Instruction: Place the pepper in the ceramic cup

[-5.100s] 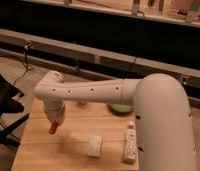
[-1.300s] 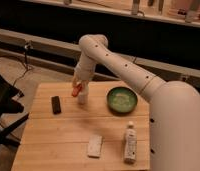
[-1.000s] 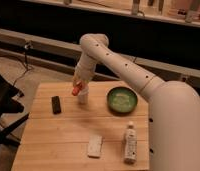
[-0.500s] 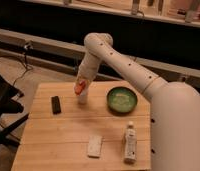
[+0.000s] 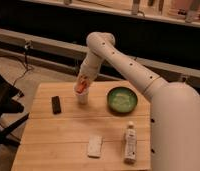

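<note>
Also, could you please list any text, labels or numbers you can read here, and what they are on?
No text can be read.
White bottle: any label print cannot be made out.
The gripper, holding the pepper above the ceramic cup, shows no markings.

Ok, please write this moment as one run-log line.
pincer: shut on pepper | position: directly over ceramic cup | pepper: not yet released
</note>
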Controlling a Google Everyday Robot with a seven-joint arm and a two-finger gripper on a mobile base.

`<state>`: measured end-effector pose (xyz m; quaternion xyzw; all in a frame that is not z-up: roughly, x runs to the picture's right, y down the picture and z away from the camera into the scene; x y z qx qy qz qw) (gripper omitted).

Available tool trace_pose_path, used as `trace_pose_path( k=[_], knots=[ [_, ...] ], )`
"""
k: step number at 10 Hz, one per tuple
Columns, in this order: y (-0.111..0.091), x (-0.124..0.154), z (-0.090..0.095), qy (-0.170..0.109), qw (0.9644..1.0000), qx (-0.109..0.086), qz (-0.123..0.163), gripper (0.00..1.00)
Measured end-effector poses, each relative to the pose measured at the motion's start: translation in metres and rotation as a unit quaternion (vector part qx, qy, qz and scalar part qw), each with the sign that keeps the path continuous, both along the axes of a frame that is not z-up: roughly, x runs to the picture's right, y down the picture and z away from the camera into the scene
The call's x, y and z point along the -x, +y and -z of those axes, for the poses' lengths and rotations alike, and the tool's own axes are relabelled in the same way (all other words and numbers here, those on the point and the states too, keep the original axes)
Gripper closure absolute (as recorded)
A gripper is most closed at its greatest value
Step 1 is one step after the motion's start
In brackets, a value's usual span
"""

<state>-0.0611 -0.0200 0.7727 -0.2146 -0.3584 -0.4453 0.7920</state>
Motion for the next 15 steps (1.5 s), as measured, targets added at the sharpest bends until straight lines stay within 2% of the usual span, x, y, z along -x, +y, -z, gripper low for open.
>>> trace_pose_path(
  k=[1, 4, 8, 11, 12, 15],
  knots=[
    [0.0, 0.001, 0.0, -0.004, 1.0, -0.005, 0.002, 1.0],
    [-0.008, 0.022, -0.003, -0.036, 0.9982, -0.047, 0.004, 1.0],
    [-0.016, 0.016, -0.015, -0.027, 0.9971, -0.071, -0.005, 1.0],
    [-0.02, 0.01, -0.027, -0.019, 0.9969, -0.076, -0.013, 0.99],
    [-0.02, 0.012, -0.031, -0.02, 0.9968, -0.075, -0.014, 0.95],
    [-0.019, 0.015, -0.041, -0.023, 0.997, -0.072, -0.013, 0.65]
  ],
)
